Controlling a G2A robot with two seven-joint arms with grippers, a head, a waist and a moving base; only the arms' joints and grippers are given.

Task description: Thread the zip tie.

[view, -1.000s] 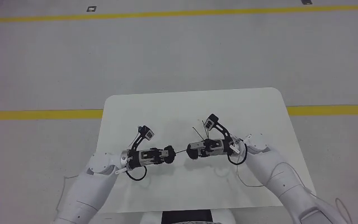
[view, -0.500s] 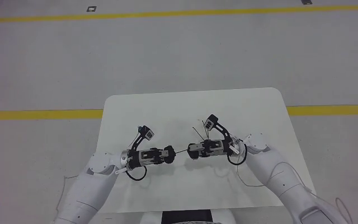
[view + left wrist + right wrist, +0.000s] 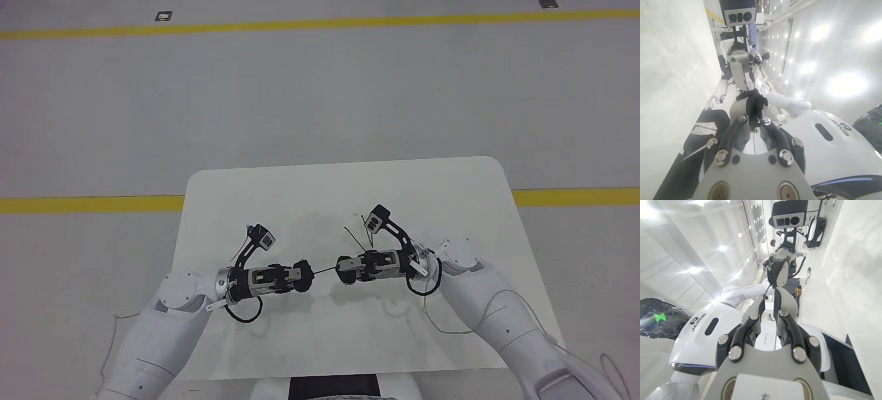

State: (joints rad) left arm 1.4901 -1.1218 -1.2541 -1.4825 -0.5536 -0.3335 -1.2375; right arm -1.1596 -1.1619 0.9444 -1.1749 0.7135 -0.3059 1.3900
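zip tie [image 3: 322, 271] hangs just over the desk [image 3: 300, 195] near its middle, long axis running straight from the left gripper [image 3: 308, 274], jaws clamped on one end, to the right gripper [image 3: 337, 268], whose jaw state I can't tell, both arms equally near.

One overhead camera, two wrist cameras facing each other.
The top view looks steeply down from above the arms, far enough to hold the whole surface [image 3: 350, 190]. Each wrist camera sits close behind its own tool and looks out along it: left tool [image 3: 755, 98] toward right tool [image 3: 751, 73], and the reverse. All three share the zip tie [image 3: 322, 270] span, midway between the surface's side edges.
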